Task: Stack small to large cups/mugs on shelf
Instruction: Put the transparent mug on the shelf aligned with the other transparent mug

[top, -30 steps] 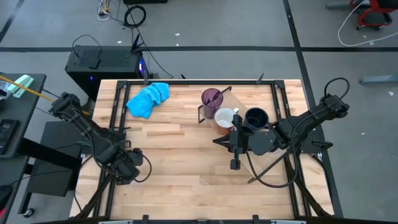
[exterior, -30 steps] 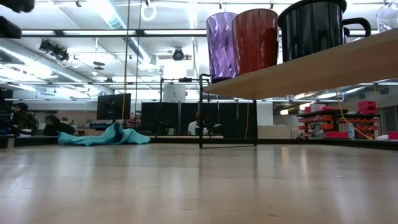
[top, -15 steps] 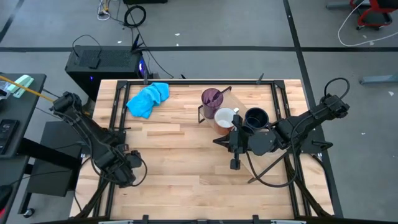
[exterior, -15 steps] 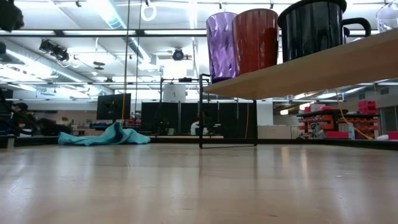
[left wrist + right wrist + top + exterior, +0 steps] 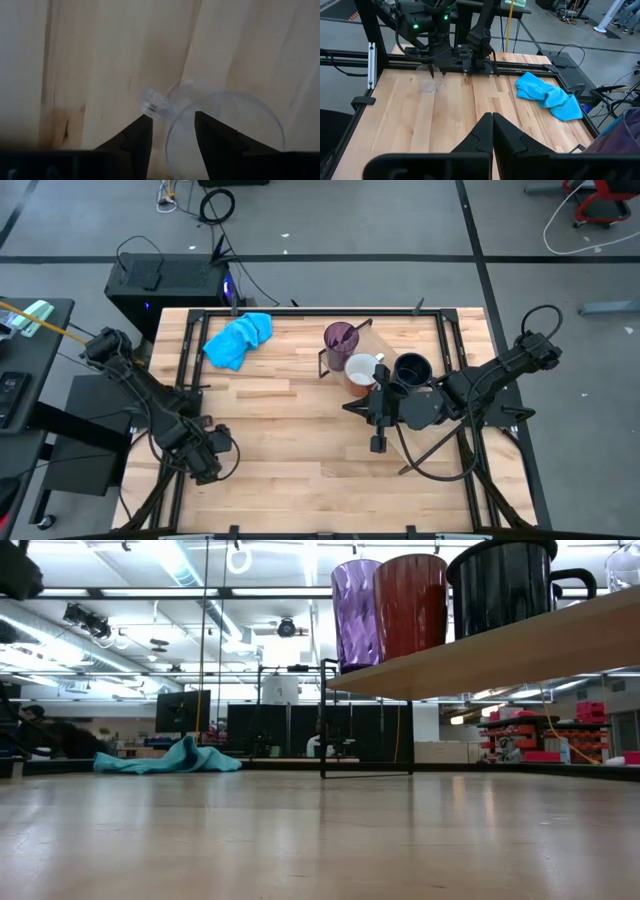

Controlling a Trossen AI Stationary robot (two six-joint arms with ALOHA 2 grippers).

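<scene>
1. The left gripper [image 5: 205, 465] is sitting low over the front-left part of the wooden table [image 5: 290, 430], right by the left rail. In its own wrist view the two dark fingers [image 5: 135, 142] are straddling the near wall of a small clear glass [image 5: 220, 130], one finger outside the rim and one inside. There's a visible gap between finger and glass, so the jaws are looking part-open around the rim and I can't tell if they're actually gripping it.

2. That same clear glass [image 5: 429, 82] is showing up in the right wrist view too, standing upright on the table under the left gripper.

3. The right gripper [image 5: 378, 442] is hanging out mid-table, just in front of the shelf [image 5: 500, 650], fingers pressed together and holding nothing.

4. On the shelf, the purple tumbler [image 5: 341, 340] is standing at the far end, then the white mug [image 5: 362, 370] touching it (looks reddish from the low camera), then a dark mug [image 5: 412, 370] with its handle pointing away from the others. All upright in a row.

5. A blue cloth [image 5: 238, 338] is lying crumpled at the back-left of the table, well apart from everything.
</scene>
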